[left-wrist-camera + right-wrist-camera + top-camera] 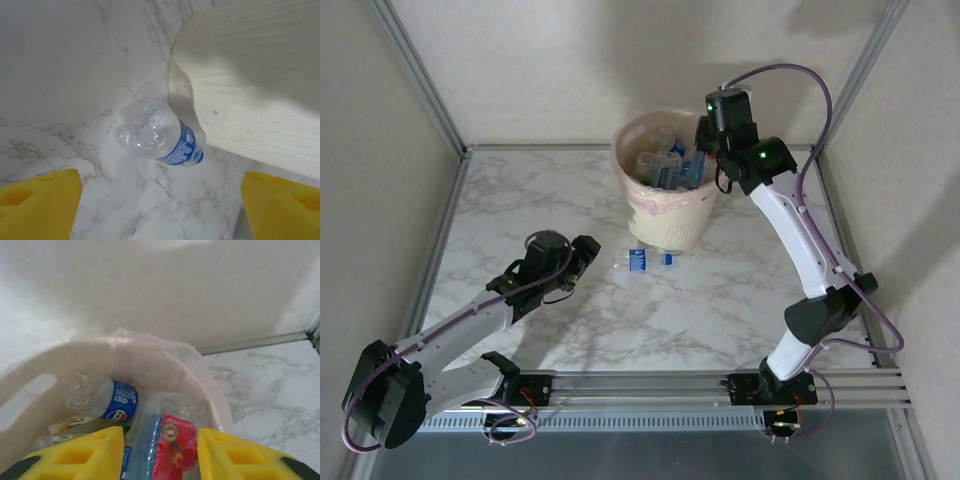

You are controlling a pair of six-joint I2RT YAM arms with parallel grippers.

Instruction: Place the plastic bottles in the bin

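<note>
A clear plastic bottle with a blue label (642, 259) lies on its side on the marble table, close to the foot of the cream bin (670, 225). My left gripper (582, 260) hovers just left of it, open. In the left wrist view the bottle (157, 132) lies ahead of the left gripper (161, 200), beside the bin's wall (240, 90). My right gripper (706, 150) hangs over the bin's right rim. There its fingers (90, 455) are closing on a clear bottle with a red flower label (172, 445). Below lies a blue-labelled bottle (112, 400) among several others inside the bin (150, 347).
The pinkish liner bag (210, 375) folds over the bin's rim. Aluminium frame rails (430, 110) and pale walls enclose the table on three sides. A metal rail (700, 385) with both arm bases runs along the near edge.
</note>
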